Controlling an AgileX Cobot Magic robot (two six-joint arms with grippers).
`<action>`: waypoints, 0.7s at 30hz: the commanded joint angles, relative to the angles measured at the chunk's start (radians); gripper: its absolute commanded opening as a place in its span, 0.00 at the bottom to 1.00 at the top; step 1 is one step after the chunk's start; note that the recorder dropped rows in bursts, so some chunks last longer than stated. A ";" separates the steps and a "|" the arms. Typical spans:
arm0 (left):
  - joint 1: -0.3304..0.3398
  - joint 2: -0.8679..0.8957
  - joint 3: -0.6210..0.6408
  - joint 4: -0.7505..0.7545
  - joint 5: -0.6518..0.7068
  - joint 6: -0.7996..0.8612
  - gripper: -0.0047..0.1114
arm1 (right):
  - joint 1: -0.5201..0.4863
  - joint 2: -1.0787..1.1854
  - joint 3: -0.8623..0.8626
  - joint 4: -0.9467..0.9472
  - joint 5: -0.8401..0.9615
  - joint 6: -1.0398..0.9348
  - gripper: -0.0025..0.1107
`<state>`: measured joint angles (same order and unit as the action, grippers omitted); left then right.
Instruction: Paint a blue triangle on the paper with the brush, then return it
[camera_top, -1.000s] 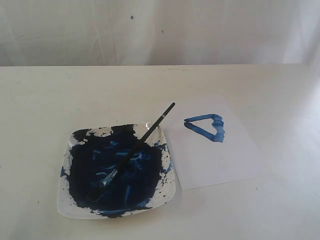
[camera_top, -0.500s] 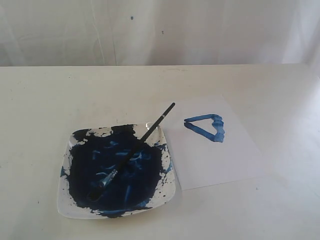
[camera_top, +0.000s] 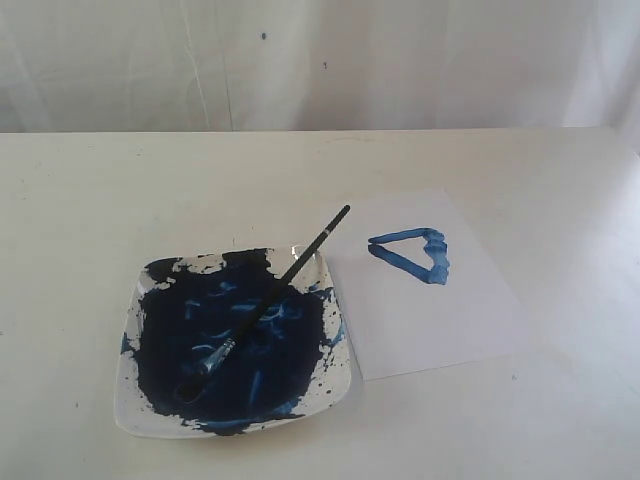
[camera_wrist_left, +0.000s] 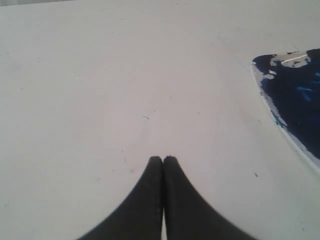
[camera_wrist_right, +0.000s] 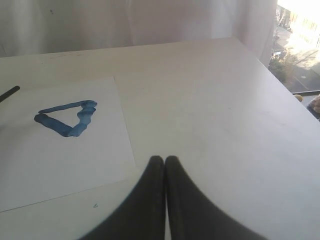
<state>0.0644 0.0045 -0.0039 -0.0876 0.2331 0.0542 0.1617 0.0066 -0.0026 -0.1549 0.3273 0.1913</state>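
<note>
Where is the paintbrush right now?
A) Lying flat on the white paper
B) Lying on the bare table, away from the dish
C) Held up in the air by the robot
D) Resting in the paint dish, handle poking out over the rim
D: the brush lies with its bristles in the blue-smeared dish, and its black handle slants out past the rim.

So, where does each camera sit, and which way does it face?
Exterior: off the arms, looking down at dish, brush and paper with blue triangle; no arm shows.
Left wrist: over the table, facing dish corner; shut left gripper shows.
Right wrist: faces paper; shut right gripper shows.
Shared: exterior and right wrist see the blue triangle.
</note>
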 joint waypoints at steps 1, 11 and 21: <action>0.031 -0.004 0.004 -0.006 -0.001 -0.001 0.04 | 0.005 -0.007 0.003 -0.004 -0.010 -0.012 0.02; 0.031 -0.004 0.004 -0.006 -0.001 -0.001 0.04 | 0.005 -0.007 0.003 -0.004 -0.010 -0.012 0.02; 0.010 -0.004 0.004 -0.004 -0.001 -0.001 0.04 | 0.032 -0.007 0.003 -0.004 -0.010 -0.010 0.02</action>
<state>0.0861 0.0045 -0.0039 -0.0876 0.2331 0.0542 0.1873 0.0066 -0.0026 -0.1549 0.3273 0.1913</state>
